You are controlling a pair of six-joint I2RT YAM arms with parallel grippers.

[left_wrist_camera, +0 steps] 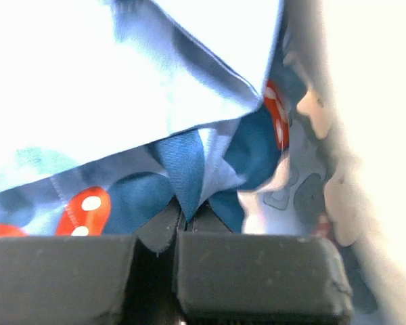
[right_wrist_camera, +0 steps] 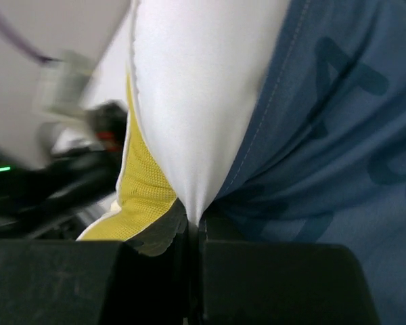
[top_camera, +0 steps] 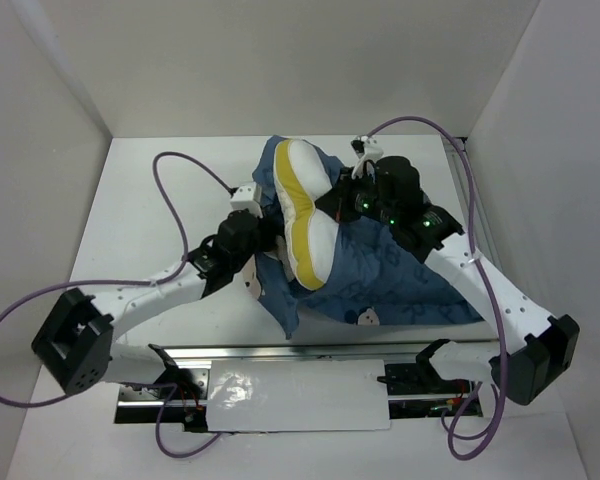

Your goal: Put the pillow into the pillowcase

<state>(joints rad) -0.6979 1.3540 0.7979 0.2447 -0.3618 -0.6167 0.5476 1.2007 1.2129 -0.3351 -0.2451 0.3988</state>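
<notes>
The pillow [top_camera: 318,240] stands bunched on edge in the middle of the surface [top_camera: 145,225], between my two arms. Its yellow trim [top_camera: 298,200] faces up. The pillowcase [top_camera: 410,285] is gathered around its far end and right flank and trails toward the near right.

My left jaws are pressed together on a fold of the case, where thin blue cloth [left_wrist_camera: 189,172] with a red dotted bow [left_wrist_camera: 86,206] puckers into the pinch. My right jaws are pinched shut on a tuck of the pillow's white cover [right_wrist_camera: 189,122], right beside the yellow mesh-like trim [right_wrist_camera: 145,193]. The stitched hem of the case [right_wrist_camera: 271,128] lies against that tuck, and I cannot tell whether it is caught too.

I judge the pillow light, plump and springy. It bends at the waist and will likely bulge back wherever I let go, so a pinch of cover near the seam should hold better than a squeeze of the filling.

The case looks like limp, smooth woven cotton with no stiffness. It collapses on itself, so its mouth needs holding at the hem and keeping taut. Neither looks fragile. The likeliest trouble, I think, is cloth sliding out of a thin pinch, or the case dragging along with the pillow.
</notes>
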